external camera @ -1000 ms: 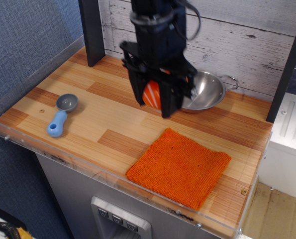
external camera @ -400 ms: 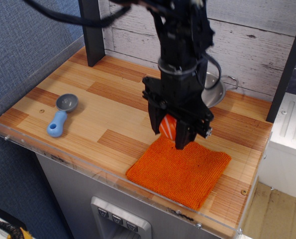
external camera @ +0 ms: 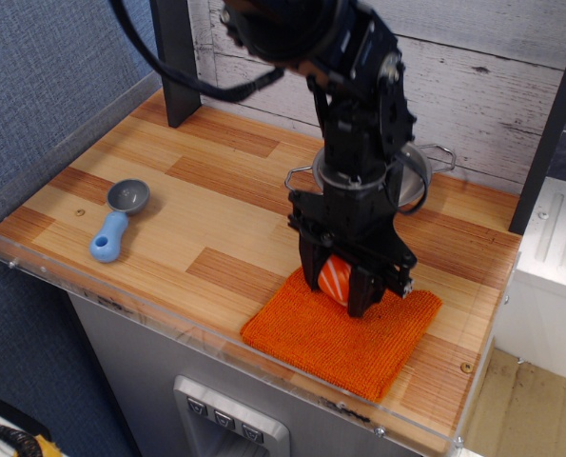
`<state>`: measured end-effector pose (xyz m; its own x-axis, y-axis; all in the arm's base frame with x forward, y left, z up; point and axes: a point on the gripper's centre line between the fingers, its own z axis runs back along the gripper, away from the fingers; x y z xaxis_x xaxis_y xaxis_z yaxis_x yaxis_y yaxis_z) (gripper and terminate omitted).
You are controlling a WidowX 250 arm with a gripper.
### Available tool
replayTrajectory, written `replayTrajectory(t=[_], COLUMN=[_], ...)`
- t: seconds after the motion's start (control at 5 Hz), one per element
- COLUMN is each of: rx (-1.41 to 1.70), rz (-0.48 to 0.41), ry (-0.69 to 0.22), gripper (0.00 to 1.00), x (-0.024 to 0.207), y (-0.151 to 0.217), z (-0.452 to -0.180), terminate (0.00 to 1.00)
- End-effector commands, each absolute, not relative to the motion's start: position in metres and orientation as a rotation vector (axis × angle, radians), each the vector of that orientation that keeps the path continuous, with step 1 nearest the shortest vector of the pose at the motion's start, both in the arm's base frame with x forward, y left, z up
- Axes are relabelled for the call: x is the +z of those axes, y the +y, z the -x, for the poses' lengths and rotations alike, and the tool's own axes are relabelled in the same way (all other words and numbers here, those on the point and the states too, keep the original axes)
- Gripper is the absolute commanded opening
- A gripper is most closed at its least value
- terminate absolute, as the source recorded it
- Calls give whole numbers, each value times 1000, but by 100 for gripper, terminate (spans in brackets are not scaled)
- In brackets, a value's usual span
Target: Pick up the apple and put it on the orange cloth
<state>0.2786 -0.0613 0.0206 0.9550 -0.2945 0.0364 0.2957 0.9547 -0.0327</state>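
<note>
Over the cloth (external camera: 344, 328), gripper (external camera: 342, 290) hangs low, jaws clamped on the apple (external camera: 335, 277), seemingly poised to set it down there; bowl (external camera: 416, 176) sits behind

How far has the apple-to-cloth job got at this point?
Done: the apple is picked up and carried over the orange cloth. In hand: the pincer is shut on it, low over the cloth's far part; whether it touches the weave is unclear. Left: open the pincer and lift away, leaving the apple on the cloth.
</note>
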Motion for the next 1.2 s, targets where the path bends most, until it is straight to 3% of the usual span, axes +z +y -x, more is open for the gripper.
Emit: replayTrajectory(t=[0.0, 0.2, 0.8, 1.0], rx=[-325, -336, -297, -242], rz=[68, 79, 112, 97], ry=[-85, -99, -140, -218], gripper=[0, 100, 100, 100], x=[48, 65, 105, 149], y=[-66, -65, -45, -30], z=[-265, -262, -263, -271], terminate=[0, 0, 0, 0])
